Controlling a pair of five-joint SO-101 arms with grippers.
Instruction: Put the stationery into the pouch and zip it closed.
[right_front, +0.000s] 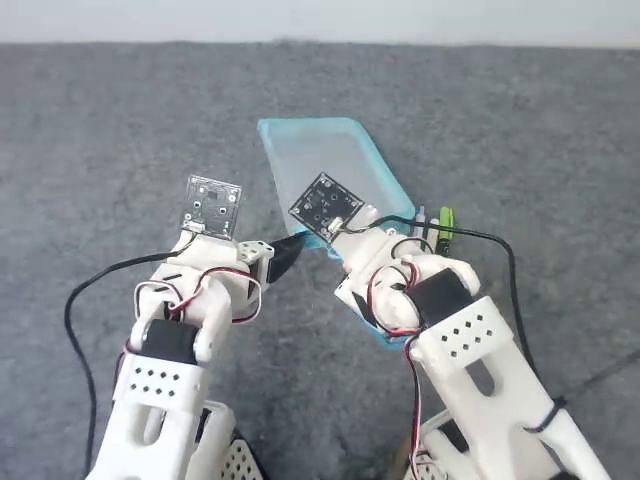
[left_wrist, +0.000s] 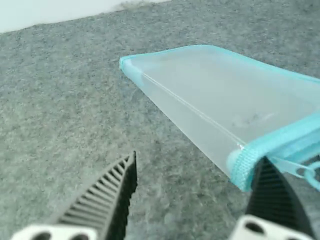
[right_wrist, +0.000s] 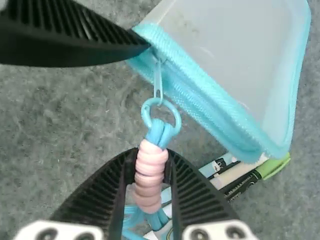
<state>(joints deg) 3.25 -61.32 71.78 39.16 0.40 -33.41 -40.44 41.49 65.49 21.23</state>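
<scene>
A translucent pouch with turquoise trim lies on the grey mat. Its zipper pull carries a ring and a pink beaded charm, and my right gripper is shut on that charm. My left gripper is open at the zipper-end corner of the pouch, with one finger against that corner. That same finger shows in the right wrist view touching the trim. Pens, one with a green cap, lie outside the pouch beside its edge, partly hidden by it.
Grey felt mat covers the table up to a pale wall at the back. Open mat lies to the left of and beyond the pouch. The right arm and its cable lie over the near end of the pouch.
</scene>
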